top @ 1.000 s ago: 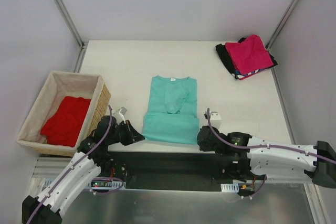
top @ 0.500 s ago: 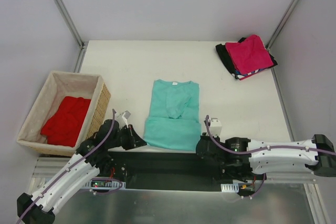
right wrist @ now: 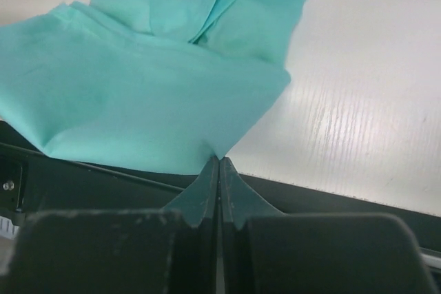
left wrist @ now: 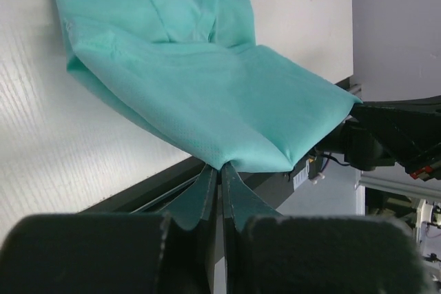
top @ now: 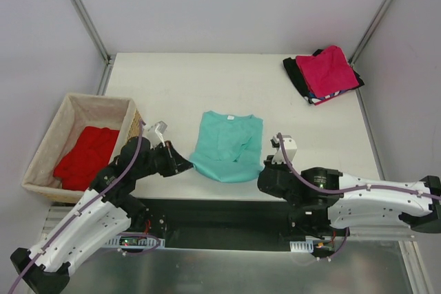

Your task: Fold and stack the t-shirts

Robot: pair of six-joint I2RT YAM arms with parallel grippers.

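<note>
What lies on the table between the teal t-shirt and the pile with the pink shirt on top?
Nothing: in the top view, only bare white table separates the teal t-shirt from the pile.

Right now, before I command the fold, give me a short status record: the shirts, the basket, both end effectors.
teal-green t-shirt: middle of the table, near hem lifted, collar end lying flat
left end effector: shut on the hem's left corner
right end effector: shut on the hem's right corner
stack: far right corner; magenta-pink t-shirt on top, black t-shirt under it, a striped edge peeking out
basket: at the left edge, red t-shirt inside, crumpled
</note>
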